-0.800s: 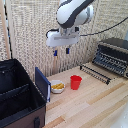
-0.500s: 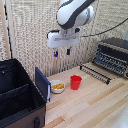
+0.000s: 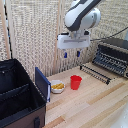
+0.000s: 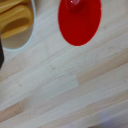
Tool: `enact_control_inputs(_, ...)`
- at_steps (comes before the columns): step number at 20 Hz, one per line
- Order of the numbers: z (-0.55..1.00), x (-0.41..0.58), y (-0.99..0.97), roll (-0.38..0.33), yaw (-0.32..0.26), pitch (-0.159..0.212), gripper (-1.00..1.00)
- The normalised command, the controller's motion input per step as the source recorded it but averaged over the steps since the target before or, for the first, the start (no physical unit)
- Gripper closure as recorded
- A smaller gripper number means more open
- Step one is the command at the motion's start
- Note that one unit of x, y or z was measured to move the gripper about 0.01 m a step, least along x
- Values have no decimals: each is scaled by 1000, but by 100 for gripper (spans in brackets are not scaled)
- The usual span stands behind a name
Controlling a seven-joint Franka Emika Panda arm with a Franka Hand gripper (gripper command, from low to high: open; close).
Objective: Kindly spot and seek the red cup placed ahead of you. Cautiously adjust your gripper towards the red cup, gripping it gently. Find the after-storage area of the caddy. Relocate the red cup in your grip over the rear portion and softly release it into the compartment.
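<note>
Red cup (image 3: 75, 82) stands upright on wooden counter (image 3: 95, 102), beside white bowl (image 3: 57, 86); gripper (image 3: 71, 53) hovers well above, fingers spread, empty. Grasp, carry and drop into caddy (image 3: 17, 97) all remain

The large black soft-sided caddy (image 3: 20, 97) is cut off at the exterior view's left and near edges. In the wrist view the bright-red plastic cup (image 4: 79, 22) and the small white bowl of yellow contents (image 4: 17, 25) are blurred and cropped.

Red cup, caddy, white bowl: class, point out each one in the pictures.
red cup (image 3: 75, 82), exterior view, outer side wall.
caddy (image 3: 30, 109), exterior view, near black wall.
white bowl (image 4: 20, 42), wrist view, rim.
</note>
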Motion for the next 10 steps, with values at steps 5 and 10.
enact_control_inputs(5, -231, -218, -386, 0, -148, 98, -100)
enact_control_inputs(10, -363, -271, -158, -16, -84, 65, -100)
